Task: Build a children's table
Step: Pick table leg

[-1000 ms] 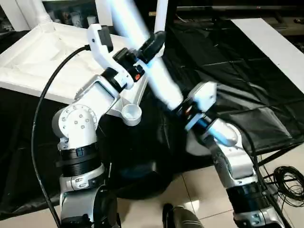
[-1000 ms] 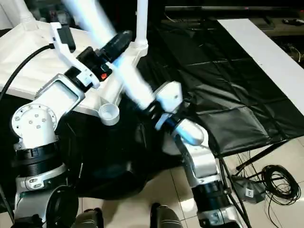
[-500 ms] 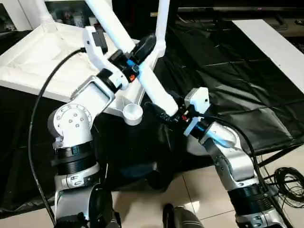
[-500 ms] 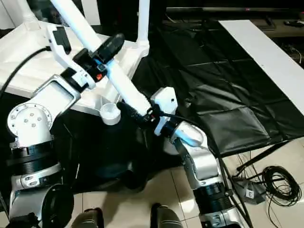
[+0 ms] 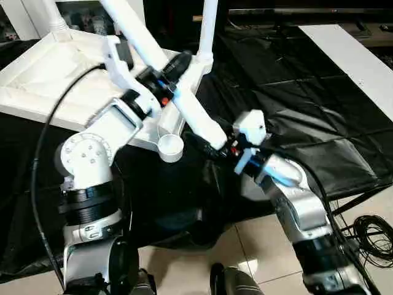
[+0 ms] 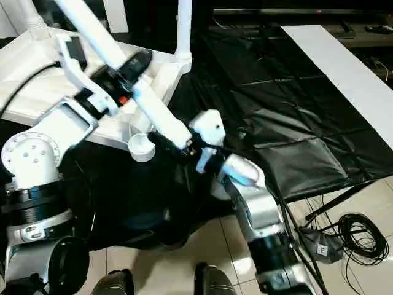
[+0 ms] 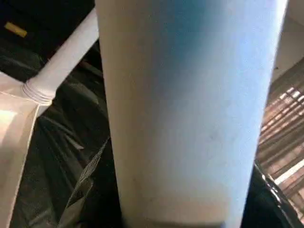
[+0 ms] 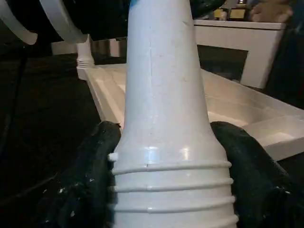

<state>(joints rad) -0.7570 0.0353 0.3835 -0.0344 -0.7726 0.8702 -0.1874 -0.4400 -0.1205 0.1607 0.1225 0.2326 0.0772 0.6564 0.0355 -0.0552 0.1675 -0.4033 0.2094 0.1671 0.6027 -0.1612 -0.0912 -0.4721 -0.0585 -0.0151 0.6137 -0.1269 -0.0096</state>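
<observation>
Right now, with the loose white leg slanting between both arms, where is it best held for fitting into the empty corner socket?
Grip the leg at its ribbed end, from the sides, as the right tool does now: the ribs stay outside the socket. The left tool, higher up the narrower shaft, steadies the tilt.

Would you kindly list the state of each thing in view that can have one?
Tabletop: upside down on the black sheet.
Held leg: tilted, gripped by both grippers.
Upright leg: seated in a corner socket.
Near socket: empty.
Left gripper: shut on held leg.
Right gripper: shut on held leg.
</observation>
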